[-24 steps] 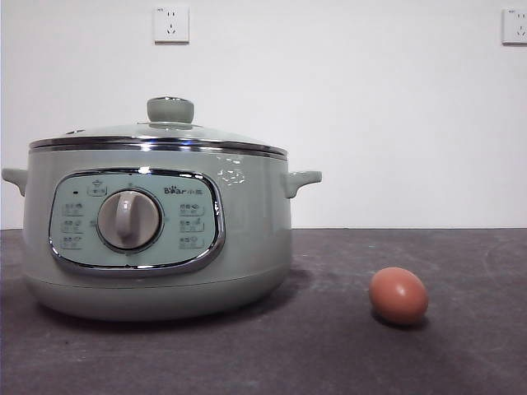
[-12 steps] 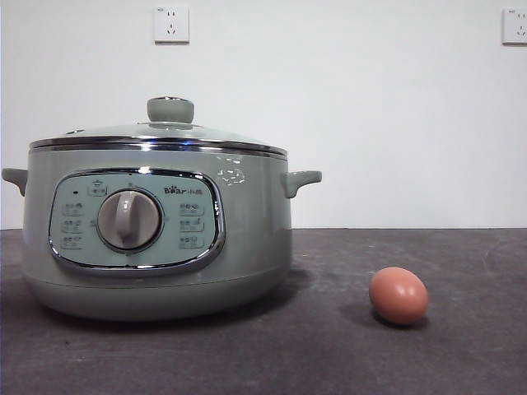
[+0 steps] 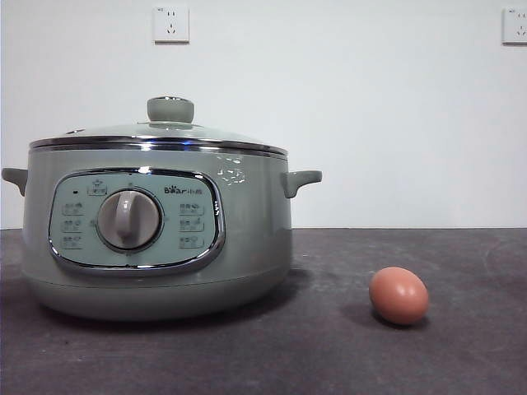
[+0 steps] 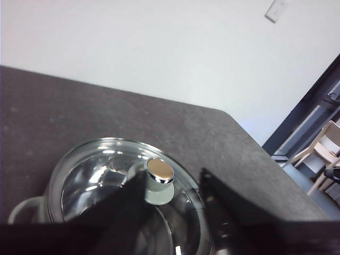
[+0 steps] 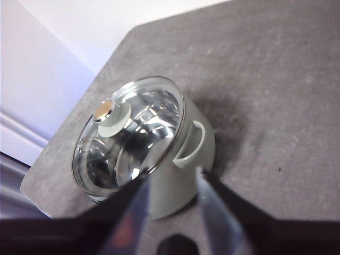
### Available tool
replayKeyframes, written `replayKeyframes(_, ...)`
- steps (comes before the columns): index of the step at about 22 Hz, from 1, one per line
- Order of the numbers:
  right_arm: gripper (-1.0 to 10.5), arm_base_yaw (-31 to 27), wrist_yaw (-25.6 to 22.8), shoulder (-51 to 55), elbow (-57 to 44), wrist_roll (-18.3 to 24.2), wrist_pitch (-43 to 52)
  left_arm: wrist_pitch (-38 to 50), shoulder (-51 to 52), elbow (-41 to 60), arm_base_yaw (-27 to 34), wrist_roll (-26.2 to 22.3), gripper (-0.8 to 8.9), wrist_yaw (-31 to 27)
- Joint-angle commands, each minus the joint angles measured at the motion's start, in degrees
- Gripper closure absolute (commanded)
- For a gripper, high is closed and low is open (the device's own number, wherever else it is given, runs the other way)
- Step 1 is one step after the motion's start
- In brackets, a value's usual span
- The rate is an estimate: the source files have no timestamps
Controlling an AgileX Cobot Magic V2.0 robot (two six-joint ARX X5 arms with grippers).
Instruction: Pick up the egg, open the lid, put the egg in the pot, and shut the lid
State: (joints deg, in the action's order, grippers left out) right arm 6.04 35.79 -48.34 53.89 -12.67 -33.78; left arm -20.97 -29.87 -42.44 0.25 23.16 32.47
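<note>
Pot (image 3: pixel 156 239) on the left of the dark counter (image 3: pixel 329 354), dial and control panel facing near. Lid (image 3: pixel 158 138) seated on the rim, shut, with green knob (image 3: pixel 170 109) upright at its centre. Egg (image 3: pixel 398 295) lying on its side to the right of the pot, well apart from it, touched by nothing. Left gripper (image 4: pixel 172 186) above the lid, jaws partly open to either side of the knob, holding nothing. Right gripper (image 5: pixel 170 183) high over the pot, jaws partly open, empty. Two wall sockets (image 3: pixel 171 24) behind.
</note>
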Motion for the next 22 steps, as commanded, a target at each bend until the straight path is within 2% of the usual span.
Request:
replayKeyframes(1, 4.9, 0.48, 0.02, -0.79, 0.07, -0.74, -0.35, 0.31, -0.66, -0.24, 0.07, -0.87, 4.58, 1.01)
replayKeyframes(3, 4.9, 1.60, -0.81, -1.31, 0.07, -0.83, -0.81, 0.33, -1.03, -0.26, 0.02, -0.87, 4.58, 1.01)
replayKeyframes(5, 5.0, 3.69, -4.31, -1.92, 0.09, -1.01, -1.68, 0.33, -1.16, -0.28, 0.00, -0.87, 4.58, 1.01)
replayKeyframes(12, 5.1, 17.40, -24.26, -7.98, 0.09, -3.26, -7.26, 0.66, -1.22, -0.39, -0.74, -0.90, 4.58, 0.76)
replayKeyframes(16, 5.1, 25.53, -33.05, -15.58, 0.09, -5.44, -7.45, 1.20, -1.25, -0.39, -1.11, -0.90, 4.59, 0.74)
replayKeyframes(19, 5.1, 28.98, -37.59, -23.69, 0.09, -6.43, -6.58, 1.20, -1.25, -0.39, -1.11, -0.90, 4.58, 0.76)
replayKeyframes(22, 5.1, 29.40, -37.46, -32.06, 0.09, -7.30, -3.98, 1.18, -1.25, -0.39, -1.11, -0.90, 4.59, 0.76)
